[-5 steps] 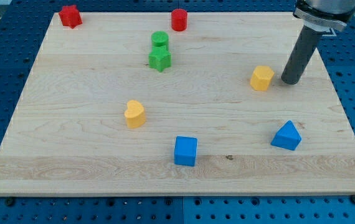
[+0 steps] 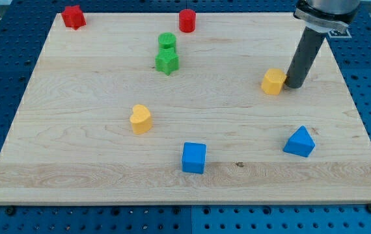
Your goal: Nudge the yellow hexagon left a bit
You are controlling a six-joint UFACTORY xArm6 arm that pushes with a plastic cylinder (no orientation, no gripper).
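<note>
When read from the view's left, begins with a red block of unclear shape, far to the upper left of the yellow hexagon, near the top corner of the wooden board. Next, a yellow heart, well to the left of the hexagon and somewhat below it, standing alone. Then a green cylinder and a green star, touching or nearly so, cylinder above star, both well to the hexagon's upper left. Just right of those, a red cylinder, up and to the left of the hexagon, close to the board's top edge. Lower down, a blue cube, below and left of the hexagon, well apart from it. Sits on the board's right half, upright and flat on the wood: the hexagon itself. Pressed against or just beside its right side, my tip, at the foot of a straight dark rod slanting up toward the view's top right. Ends in that bare rod alone, so holds nothing and has nothing to open or close. Last, a blue triangular block, below and slightly right of the hexagon.
</note>
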